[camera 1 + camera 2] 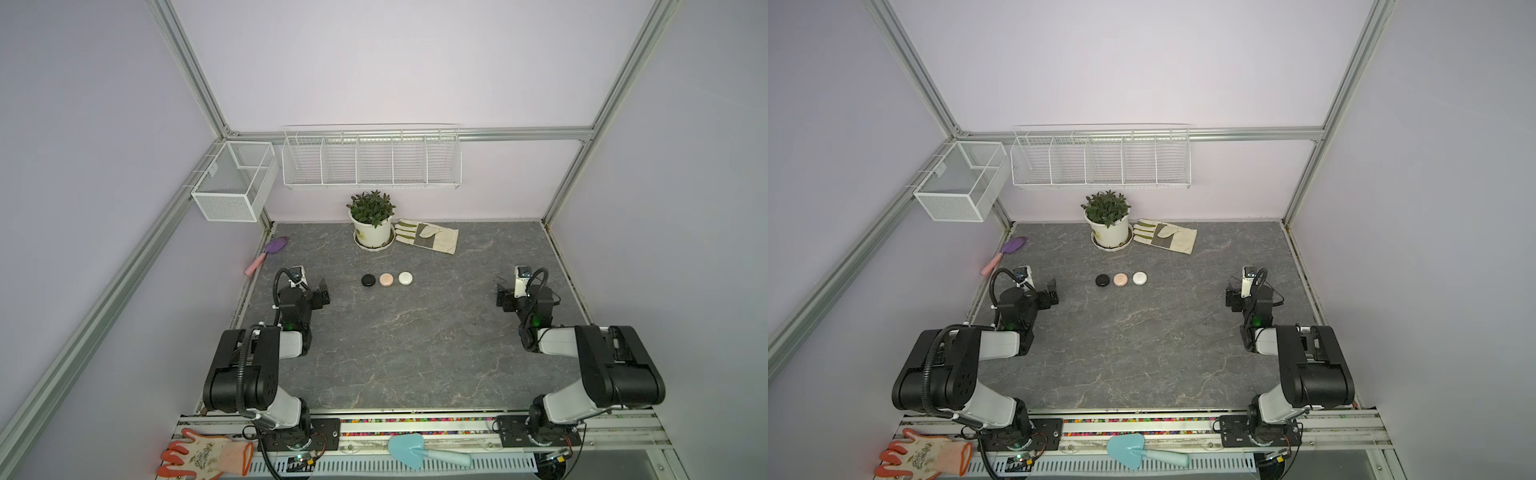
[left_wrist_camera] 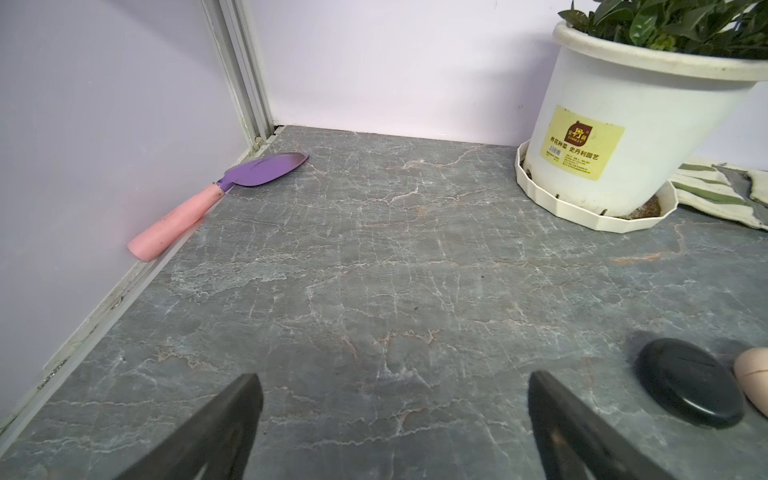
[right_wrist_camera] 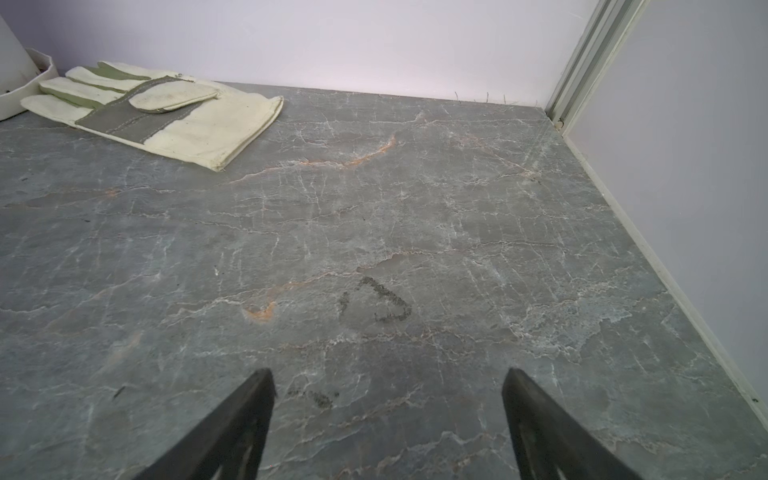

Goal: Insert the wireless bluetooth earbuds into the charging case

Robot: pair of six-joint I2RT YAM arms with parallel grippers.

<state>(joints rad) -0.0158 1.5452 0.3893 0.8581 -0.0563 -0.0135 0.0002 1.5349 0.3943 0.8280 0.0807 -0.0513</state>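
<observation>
— Grippers?
— Left gripper [image 2: 393, 376] and right gripper [image 3: 387, 370]: jaws spread, empty.
— Cases?
— Black case [image 1: 368, 280], pink case [image 1: 386, 279], white case [image 1: 405, 278]: closed, side by side, mid-table [image 1: 415, 353]. Earbuds unseen.
— Writing?
— Pot label [image 2: 582, 143]: "史丹利园艺".

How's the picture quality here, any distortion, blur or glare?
In both top views the wide lens splays the frame posts and light is soft, even; in the left wrist view the black case shows a faint sheen and the fingers look soft; in the right wrist view the tabletop is sharp, without glare.
</observation>
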